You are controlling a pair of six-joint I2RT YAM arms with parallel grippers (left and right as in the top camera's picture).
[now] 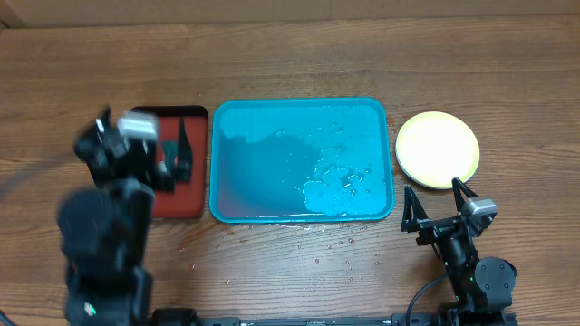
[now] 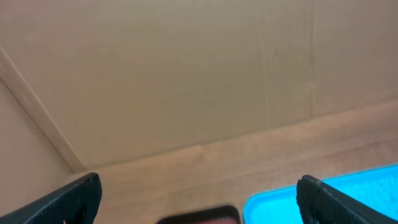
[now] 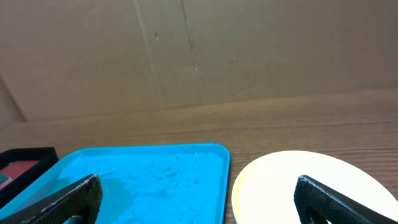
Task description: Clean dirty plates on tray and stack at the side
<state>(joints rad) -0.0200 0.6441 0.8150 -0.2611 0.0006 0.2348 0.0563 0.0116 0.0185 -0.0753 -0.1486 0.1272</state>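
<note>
Both arms' jaws spread; left arm (image 1: 118, 172) overhangs red tray (image 1: 186, 204), plates (image 1: 438, 149) seemingly stacked beside turquoise tray (image 1: 263, 154).

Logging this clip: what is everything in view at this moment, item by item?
tray: one, turquoise-blue, centre of the table, wet inside, no plate in it
plates: one pale disc with a lime-green rim seen from above, on the table right of the tray; how many are stacked cannot be told
red tray: one, red with a black rim, left of the tray, partly hidden by the left arm
water drops: several, clear, on the table in front of the tray
table: one, brown wood
left claw: one, black, open, above the red tray
right claw: one, black, open, in front of the plates, holding nothing
</note>
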